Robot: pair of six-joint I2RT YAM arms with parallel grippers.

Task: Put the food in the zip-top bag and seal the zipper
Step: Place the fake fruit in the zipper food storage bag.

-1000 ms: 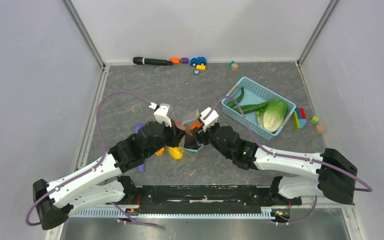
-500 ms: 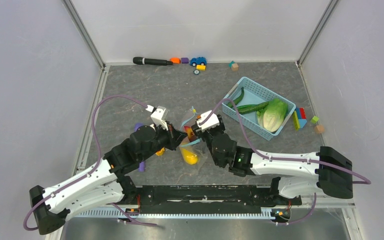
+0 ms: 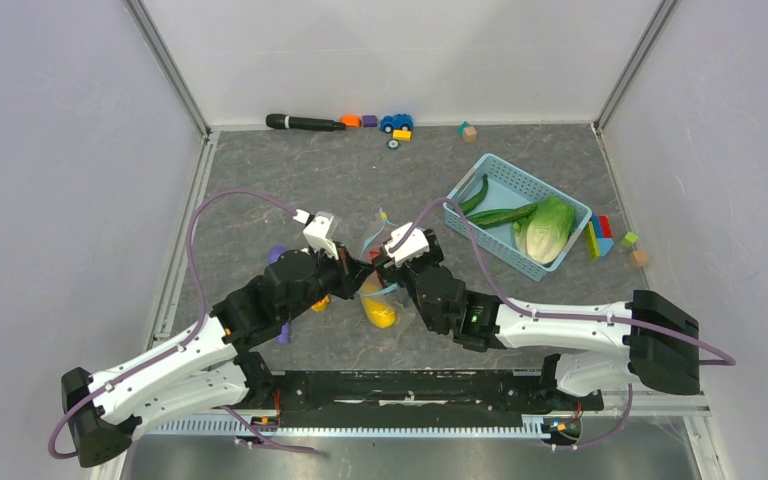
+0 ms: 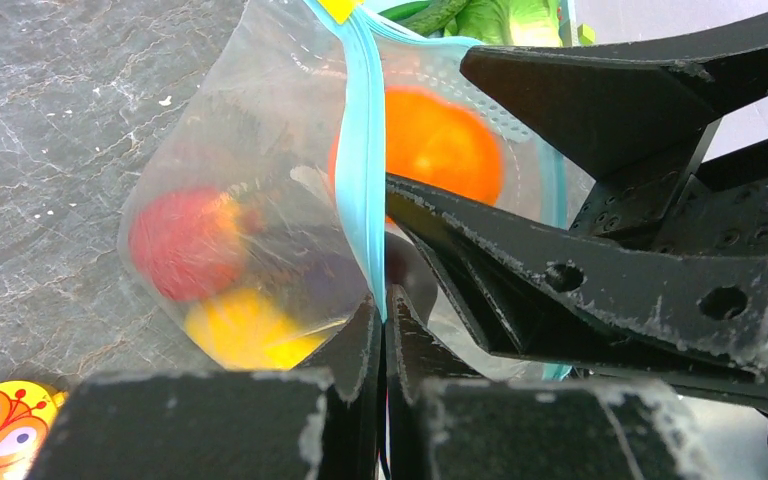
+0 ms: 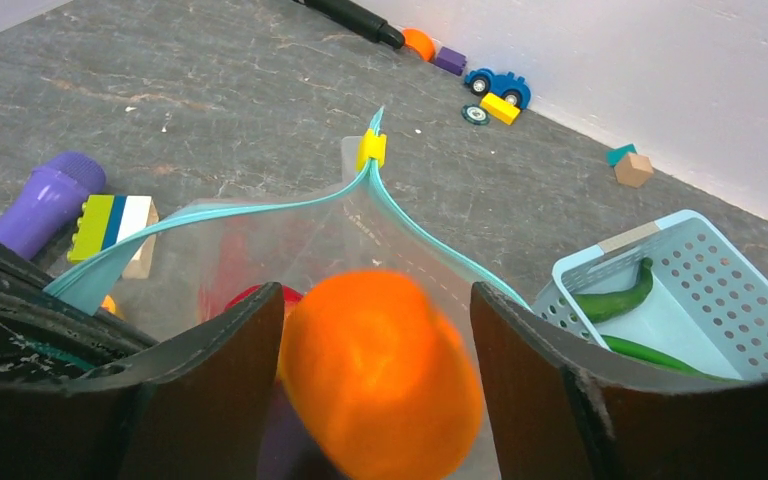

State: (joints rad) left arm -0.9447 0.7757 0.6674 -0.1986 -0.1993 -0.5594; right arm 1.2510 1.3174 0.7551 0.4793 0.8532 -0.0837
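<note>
Lying left of the bag: a purple cylinder (image 5: 45,200) and a striped block (image 5: 115,220) sit on the counter (image 3: 290,170).
Left tool: the left tool (image 4: 380,315) is pinched fully closed on the zipper (image 4: 360,170), at the left end of the bag's mouth.
Bag: the zip-top bag (image 4: 250,150) is held up by its rim between the two arms, at mid-counter. A red fruit (image 4: 185,245) and a yellow mango (image 4: 245,330) lie low inside it.
Zipper: unsealed, with the teal strips spreading in a V from the yellow slider (image 5: 370,150) at the bag's far corner.
Handling: the film looks thin, limp and slick, likely to sag and fold under the fruit. The stiffer teal strip is the sound place to take hold.
Orange: the orange (image 5: 380,370) sits in the bag's mouth, blurred while the fingers beside it are sharp.
Right tool: the right tool (image 5: 375,300) has its jaws wide apart either side of the orange, which looks loose rather than clamped.
Right of the bag: a basket (image 3: 490,180) holds lettuce (image 3: 547,228) and green pods (image 3: 500,215), not yet bagged.
</note>
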